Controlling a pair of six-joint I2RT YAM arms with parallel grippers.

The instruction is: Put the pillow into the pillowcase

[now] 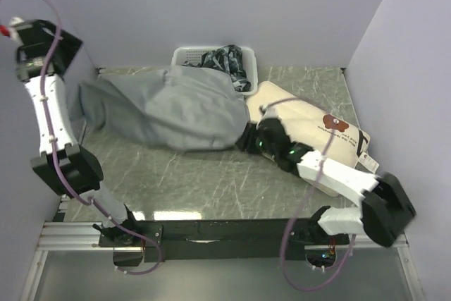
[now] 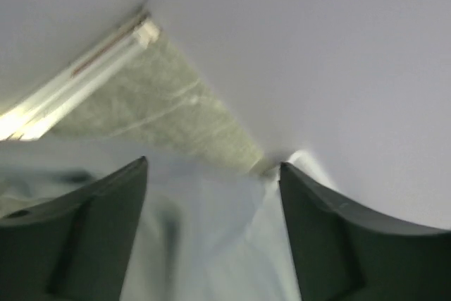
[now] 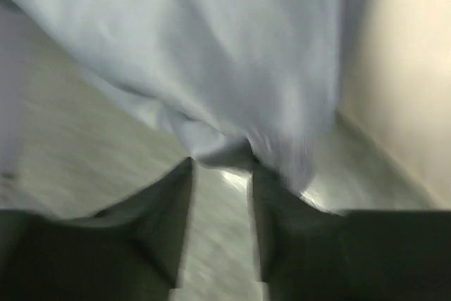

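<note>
The grey pillowcase (image 1: 169,107) is spread out across the middle and left of the table. The cream pillow (image 1: 310,121) with its brown bear print lies flat at the right, partly under my right arm. My right gripper (image 1: 248,137) sits low at the pillowcase's right end. In the right wrist view its jaws (image 3: 222,165) stand apart with bare table between them, and a fold of the pillowcase (image 3: 211,47) is just at the tips. The pillow (image 3: 416,68) shows as a cream blur. My left gripper (image 2: 213,163) is open wide above the pillowcase (image 2: 211,230), holding nothing.
A white basket (image 1: 184,53) with dark cloth (image 1: 225,58) in it stands at the back, touching the pillowcase. Lilac walls close in the table (image 1: 183,174) on three sides. My left arm (image 1: 46,103) rises high along the left wall.
</note>
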